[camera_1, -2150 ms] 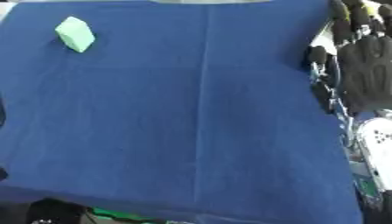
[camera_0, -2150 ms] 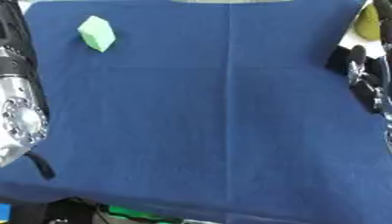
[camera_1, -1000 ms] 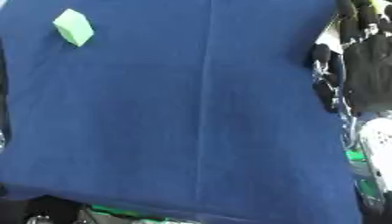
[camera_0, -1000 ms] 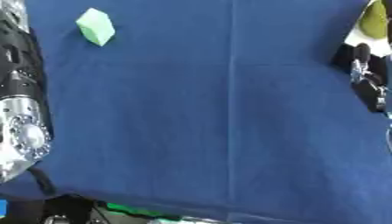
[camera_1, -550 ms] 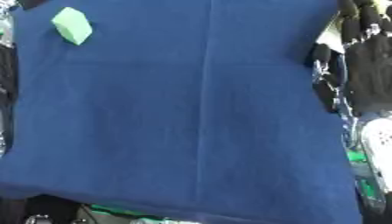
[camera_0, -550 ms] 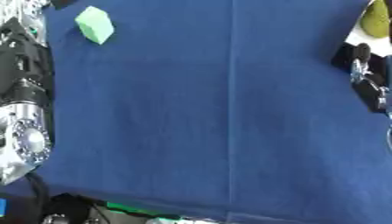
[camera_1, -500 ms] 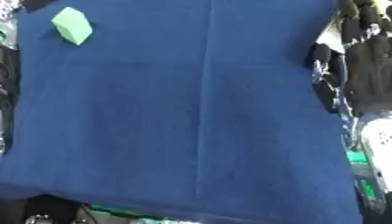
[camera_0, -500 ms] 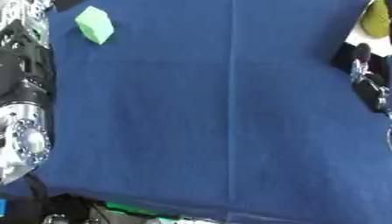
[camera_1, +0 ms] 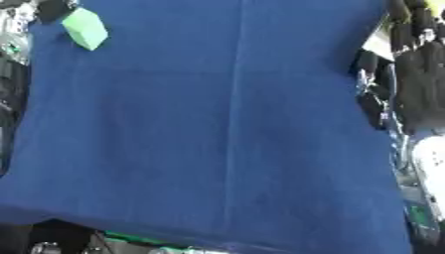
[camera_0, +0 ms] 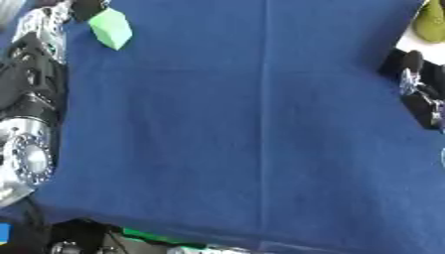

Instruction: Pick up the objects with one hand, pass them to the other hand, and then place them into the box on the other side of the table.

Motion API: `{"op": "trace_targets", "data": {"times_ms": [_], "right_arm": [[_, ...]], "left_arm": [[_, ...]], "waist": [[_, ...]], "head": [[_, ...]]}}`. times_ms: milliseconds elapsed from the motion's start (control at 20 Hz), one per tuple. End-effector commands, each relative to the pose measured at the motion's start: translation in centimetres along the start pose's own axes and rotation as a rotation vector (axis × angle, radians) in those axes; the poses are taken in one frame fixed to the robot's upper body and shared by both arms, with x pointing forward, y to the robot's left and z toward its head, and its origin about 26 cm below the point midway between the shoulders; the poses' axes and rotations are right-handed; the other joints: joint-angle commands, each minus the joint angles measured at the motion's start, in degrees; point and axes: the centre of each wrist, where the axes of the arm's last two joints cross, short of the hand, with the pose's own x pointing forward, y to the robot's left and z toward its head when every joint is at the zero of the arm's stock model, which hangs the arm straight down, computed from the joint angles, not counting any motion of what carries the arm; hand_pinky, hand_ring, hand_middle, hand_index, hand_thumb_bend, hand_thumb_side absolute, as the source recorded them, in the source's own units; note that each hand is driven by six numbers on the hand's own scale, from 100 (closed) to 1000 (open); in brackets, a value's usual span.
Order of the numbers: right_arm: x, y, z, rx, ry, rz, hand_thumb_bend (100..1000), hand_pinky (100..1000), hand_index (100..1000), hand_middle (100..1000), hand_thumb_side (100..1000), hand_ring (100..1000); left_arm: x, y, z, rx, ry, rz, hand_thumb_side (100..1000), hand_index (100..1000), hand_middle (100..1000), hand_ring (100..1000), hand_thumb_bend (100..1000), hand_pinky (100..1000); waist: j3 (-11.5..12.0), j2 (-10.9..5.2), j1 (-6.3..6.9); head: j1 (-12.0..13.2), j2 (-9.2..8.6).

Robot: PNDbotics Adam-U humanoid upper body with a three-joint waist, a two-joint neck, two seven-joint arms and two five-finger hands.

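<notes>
A light green block lies on the blue cloth at the far left corner. My left arm runs up the left edge, and my left hand shows only as a dark tip touching or almost touching the block's upper left side; most of that hand is cut off by the view's top. My right hand rests at the right edge, back toward the camera, fingers up and relaxed, holding nothing.
A yellow-green thing sits on a white patch at the top right corner, just behind my right hand. The cloth's front edge drops off to dark clutter below.
My left arm has moved down at the left edge until the hand is close to the green block. The block and the right hand have stayed put; the view has shifted slightly.
</notes>
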Motion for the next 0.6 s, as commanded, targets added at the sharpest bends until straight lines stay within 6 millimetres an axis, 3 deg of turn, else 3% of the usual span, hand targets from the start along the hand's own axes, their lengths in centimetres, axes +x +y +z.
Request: {"op": "trace_targets", "data": {"times_ms": [50, 300, 450, 600], "right_arm": [[-0.3, -0.6, -0.4, -0.029, 0.005, 0.000, 100, 906, 982, 885, 152, 707], [-0.2, -0.6, -0.4, -0.032, 0.005, -0.006, 100, 906, 982, 885, 162, 710], [-0.2, -0.6, -0.5, -0.034, 0.003, -0.010, 100, 905, 983, 885, 167, 713], [-0.2, -0.7, -0.5, -0.036, 0.000, -0.012, 100, 905, 983, 885, 167, 713]], "left_arm": [[-1.3, 0.7, 0.0, 0.060, 0.022, -0.018, 989, 894, 726, 707, 100, 748], [-2.8, -4.0, 1.2, 0.049, 0.032, -0.028, 997, 895, 729, 709, 100, 748], [-4.7, -7.8, 3.4, 0.034, 0.038, -0.042, 997, 895, 728, 707, 100, 748], [-6.1, -9.3, 4.9, 0.078, 0.036, -0.038, 997, 895, 728, 707, 100, 748]], "waist": [[0.0, -0.87, -0.06], [-0.3, -0.54, -0.16], [-0.6, -0.34, -0.11], [-0.8, -0.25, -0.04]], "head": [[0.3, -0.64], [0.0, -2.32], [-0.1, -3.44], [0.0, -3.75]]}}
